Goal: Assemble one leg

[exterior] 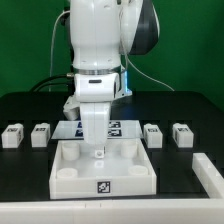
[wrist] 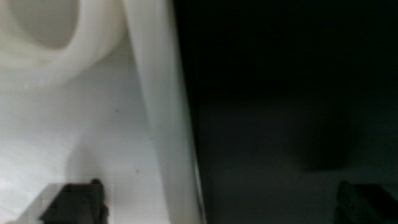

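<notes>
Four legs lie in a row on the black table: two at the exterior view's left (exterior: 12, 136) (exterior: 40, 133) and two at its right (exterior: 152, 133) (exterior: 182, 133). Each is a small white block with a tag. My gripper (exterior: 97, 149) is lowered over the back part of the large white tray-like piece (exterior: 70, 178), away from every leg. In the wrist view the gripper (wrist: 217, 205) is open and empty. Its dark fingertips (wrist: 71, 203) stand wide apart on either side of the tray's edge (wrist: 169, 120). A round corner socket (wrist: 54, 45) shows near it. No leg shows in the wrist view.
The marker board (exterior: 118, 128) lies behind the tray, partly hidden by the arm. A white piece (exterior: 207, 172) stands at the exterior view's lower right. The tray carries a tag on its front wall (exterior: 102, 186). Cables hang behind the arm.
</notes>
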